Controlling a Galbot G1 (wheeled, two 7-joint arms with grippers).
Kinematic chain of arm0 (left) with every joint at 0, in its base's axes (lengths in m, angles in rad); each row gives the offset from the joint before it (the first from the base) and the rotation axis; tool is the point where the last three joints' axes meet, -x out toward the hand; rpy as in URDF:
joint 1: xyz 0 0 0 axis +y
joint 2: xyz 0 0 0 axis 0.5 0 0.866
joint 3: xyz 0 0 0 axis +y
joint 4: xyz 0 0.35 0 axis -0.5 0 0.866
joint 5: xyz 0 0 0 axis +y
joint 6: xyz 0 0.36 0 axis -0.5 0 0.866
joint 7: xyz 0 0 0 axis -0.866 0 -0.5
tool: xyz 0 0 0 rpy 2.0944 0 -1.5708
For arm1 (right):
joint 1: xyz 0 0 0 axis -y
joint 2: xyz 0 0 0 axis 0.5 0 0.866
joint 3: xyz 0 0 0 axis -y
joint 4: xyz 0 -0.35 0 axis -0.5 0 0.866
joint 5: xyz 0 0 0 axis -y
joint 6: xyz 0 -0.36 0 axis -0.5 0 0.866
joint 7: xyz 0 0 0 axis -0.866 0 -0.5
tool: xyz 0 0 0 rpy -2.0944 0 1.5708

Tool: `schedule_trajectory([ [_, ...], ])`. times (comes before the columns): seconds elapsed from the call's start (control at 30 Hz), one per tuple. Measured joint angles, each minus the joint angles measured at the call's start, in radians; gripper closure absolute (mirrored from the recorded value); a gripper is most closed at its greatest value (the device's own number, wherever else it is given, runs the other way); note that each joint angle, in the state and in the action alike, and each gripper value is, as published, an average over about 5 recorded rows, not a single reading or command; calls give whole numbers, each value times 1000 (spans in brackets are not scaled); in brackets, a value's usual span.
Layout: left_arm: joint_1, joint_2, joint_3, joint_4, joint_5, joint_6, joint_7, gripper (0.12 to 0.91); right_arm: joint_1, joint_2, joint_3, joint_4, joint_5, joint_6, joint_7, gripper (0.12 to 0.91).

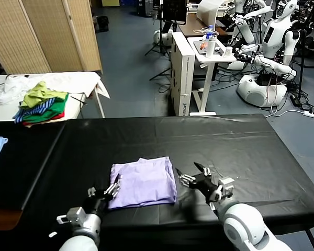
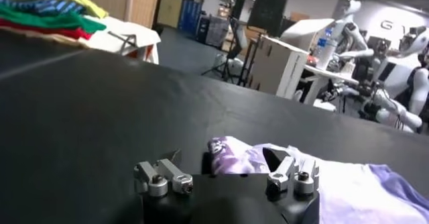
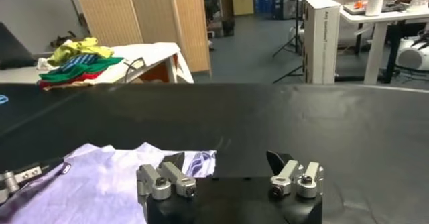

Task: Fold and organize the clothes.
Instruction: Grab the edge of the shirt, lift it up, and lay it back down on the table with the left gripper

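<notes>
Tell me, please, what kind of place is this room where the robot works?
Most likely a robotics lab or test hall. Several white humanoid robots stand on the far side, there are monitors on stands and cables on the floor, and a folded lavender T-shirt lies on a black-covered work table.

T-shirt [image 1: 144,182]: thin matt lavender cloth. Table cover [image 1: 225,141]: black, slightly glossy sheet. Claw fingers [image 3: 164,180]: black tips on silver metal links.

Robotics lab: white humanoid robots [image 1: 272,36], cables, monitor stand [image 1: 172,13].
</notes>
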Motion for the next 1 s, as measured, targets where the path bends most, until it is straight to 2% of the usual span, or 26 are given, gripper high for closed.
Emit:
schedule_trajectory([
  [0.47,5,-56,-3,32,-17,-34,6,124,-4,-6,10,2,-3,1,0,118],
  [0.57,10,-64,-4,33,-20,-41,8,161,-3,-6,10,-1,-3,1,0,118],
  [0.67,17,-69,-4,37,-22,-48,12,252,-3,-7,10,-2,-3,1,0,118],
  [0.9,23,-77,-7,47,-33,-60,20,521,-1,-11,11,-3,-3,1,0,118],
  [1.0,22,-81,-9,51,-50,-61,23,672,1,-13,12,-3,-3,1,0,118],
])
